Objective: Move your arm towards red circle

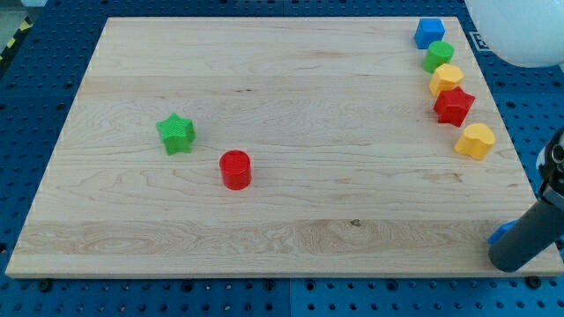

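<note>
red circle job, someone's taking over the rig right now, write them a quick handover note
My tip sits at the board's bottom right corner, touching no block I can make out; something blue shows just beside it.
The red circle stands left of centre, with the green star to its upper left.
A column of blocks lines the right edge, untouched.
Done: nothing visible yet.
Left: slide the tip leftward and a little up across the wooden board to the red circle.

Robotics lab bench, pale wooden board lying on a blue perforated metal table with a regular hole grid, yellow-black hazard tape at the view's top left, small coloured plastic blocks as test pieces
</note>
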Controlling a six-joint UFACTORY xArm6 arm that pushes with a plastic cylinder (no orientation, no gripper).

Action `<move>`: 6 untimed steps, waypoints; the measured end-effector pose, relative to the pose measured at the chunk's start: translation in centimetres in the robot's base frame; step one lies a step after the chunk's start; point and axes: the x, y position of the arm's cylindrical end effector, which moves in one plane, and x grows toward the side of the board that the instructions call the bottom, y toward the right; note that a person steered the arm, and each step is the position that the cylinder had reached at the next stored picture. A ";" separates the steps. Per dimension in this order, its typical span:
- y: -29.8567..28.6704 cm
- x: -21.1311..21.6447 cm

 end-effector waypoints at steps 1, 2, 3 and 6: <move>-5.0 0.0; -13.5 0.0; -22.5 0.0; -35.9 -9.1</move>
